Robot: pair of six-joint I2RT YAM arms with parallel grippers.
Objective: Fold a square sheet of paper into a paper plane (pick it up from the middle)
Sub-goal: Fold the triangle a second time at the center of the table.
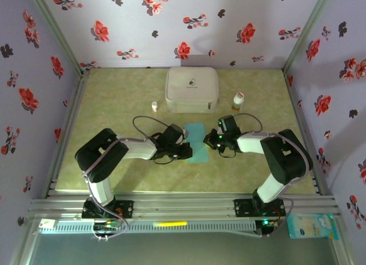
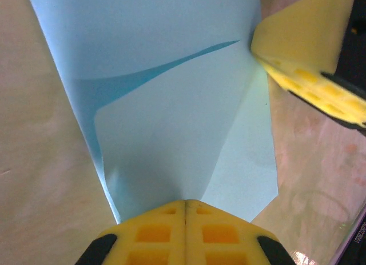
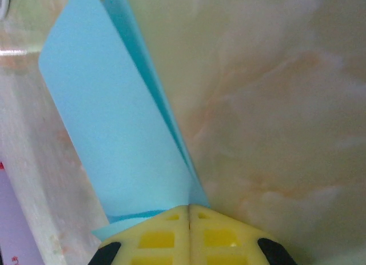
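My left gripper [image 2: 185, 208] is clenched on the left edge of the sheet of paper [image 2: 171, 122]. My right gripper [image 3: 190, 211] pinches the opposite edge. The paper sits between them, doubled over, with its long axis running away from me toward the white case [image 1: 191, 89]. Neither arm is nearer.

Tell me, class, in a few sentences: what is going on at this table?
Two robot arms are folding a light blue sheet of paper in the middle of the table. The left gripper and the right gripper are both shut on it from opposite sides, and it is already doubled over, not flat. A white case sits behind, untouched.
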